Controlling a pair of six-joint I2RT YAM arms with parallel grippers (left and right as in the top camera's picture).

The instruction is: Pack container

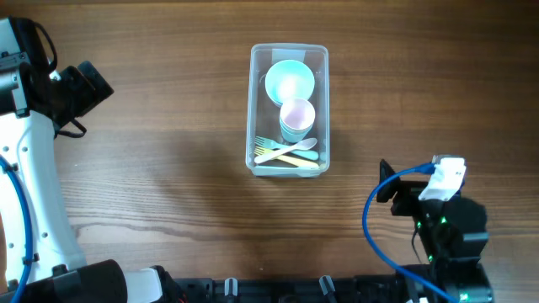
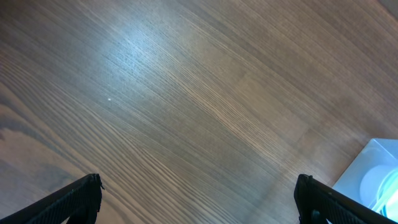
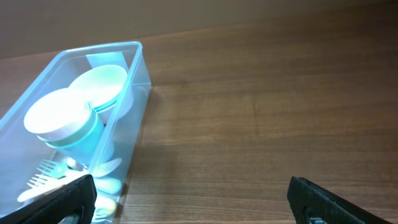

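Finding the container [image 1: 252, 101] sitting upright near the middle of the counter [image 1: 152, 168], a little toward the far edge. Holding a pale turquoise bowl [image 1: 290, 82] at its far end, a cup [image 1: 296, 118] just beside that, and light-coloured cutlery [image 1: 286, 152] lying across its near end. Seeing nothing loose lying outside it and no lid anywhere, so judging the packing as close to finished.

Hovering the left end effector [image 2: 199, 205] over bare wood, jaws spread wide and gripping nothing, with only a corner of the container showing at the edge of its view. Carrying the right end effector [image 3: 193, 205] likewise spread wide and empty, facing the container's long side.

Risking a shove or a tip from any finger clipping the rim on the way in, judging the container as light and the wood as slick enough for sliding. Risking a misjudged reach too, owing to clear walls blurring into the grain. Possibly toppling the cup onto the cutlery with a careless dip inside.

Looking at a smooth brown wood-grain counter, catching a pale glare patch in the left wrist view. Showing nothing of the room beyond it.
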